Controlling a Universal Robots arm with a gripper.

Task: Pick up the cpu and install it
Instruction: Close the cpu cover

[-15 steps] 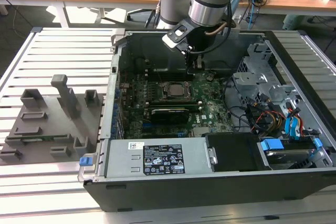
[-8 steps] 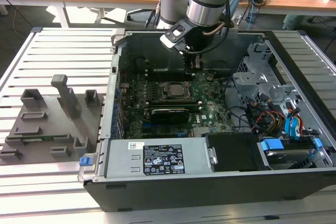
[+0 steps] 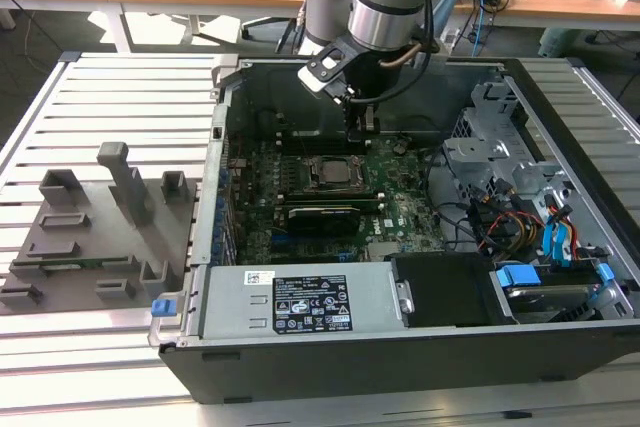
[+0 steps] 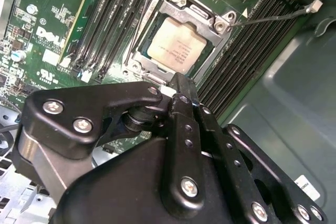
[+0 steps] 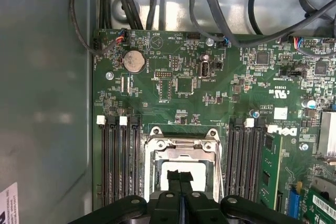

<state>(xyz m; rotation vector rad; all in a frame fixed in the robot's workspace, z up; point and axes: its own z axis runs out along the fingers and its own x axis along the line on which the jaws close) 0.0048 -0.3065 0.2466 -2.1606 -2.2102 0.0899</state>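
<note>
The cpu (image 4: 176, 45), a pale silver square chip, lies flat inside the metal socket frame (image 4: 195, 11) on the green motherboard (image 5: 173, 82). In the first wrist view the cpu (image 5: 202, 174) shows partly behind my black fingers. My gripper (image 5: 180, 178) hangs just above the socket's edge, fingers pressed together with nothing between them. From the exterior view, the gripper (image 3: 364, 129) is inside the open computer case, a little behind the socket (image 3: 330, 174).
Memory slots (image 5: 119, 161) flank the socket on both sides. Cables (image 5: 210, 9) run along the case wall behind the board. A power supply (image 3: 300, 302) and a drive cage with wires (image 3: 520, 207) fill the case's near side. A grey fixture (image 3: 90, 227) sits outside, at the exterior view's left.
</note>
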